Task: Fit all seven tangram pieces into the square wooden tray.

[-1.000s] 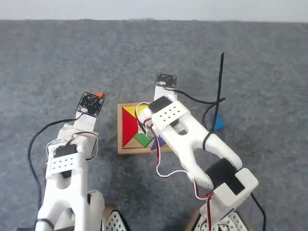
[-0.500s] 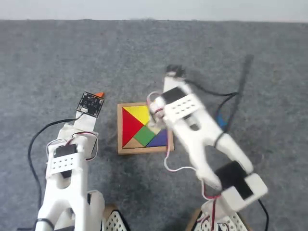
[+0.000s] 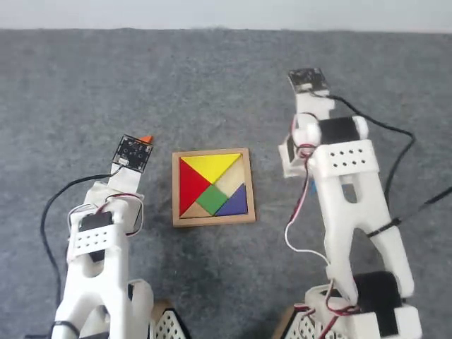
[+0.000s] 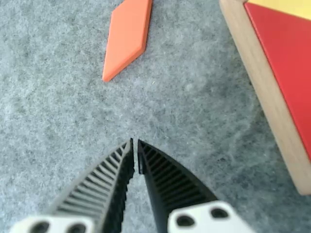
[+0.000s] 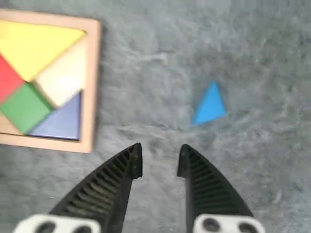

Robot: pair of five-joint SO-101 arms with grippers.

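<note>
The square wooden tray [image 3: 175, 187] lies between the two arms. It holds a yellow triangle [image 3: 210, 166], a red triangle [image 3: 189, 187], a green square [image 3: 212, 200], a tan triangle [image 3: 231, 181] and a purple-blue triangle [image 3: 234, 203]. Bare wood shows at its right side. An orange parallelogram [image 4: 127, 34] lies on the felt left of the tray, ahead of my shut left gripper [image 4: 134, 143]. A small blue triangle [image 5: 211, 104] lies right of the tray [image 5: 92, 87], just beyond my right gripper [image 5: 159, 158], which is open and holds nothing.
Grey felt covers the table. The right arm [image 3: 346, 183] stands over the felt to the right of the tray, with its cables trailing near its base. The left arm [image 3: 99, 240] stays at the front left, short of the tray's rim [image 4: 257, 82].
The right arm swung from over the tray out to the right, uncovering the tray and the purple-blue triangle now lying in it. The left arm has not moved.
</note>
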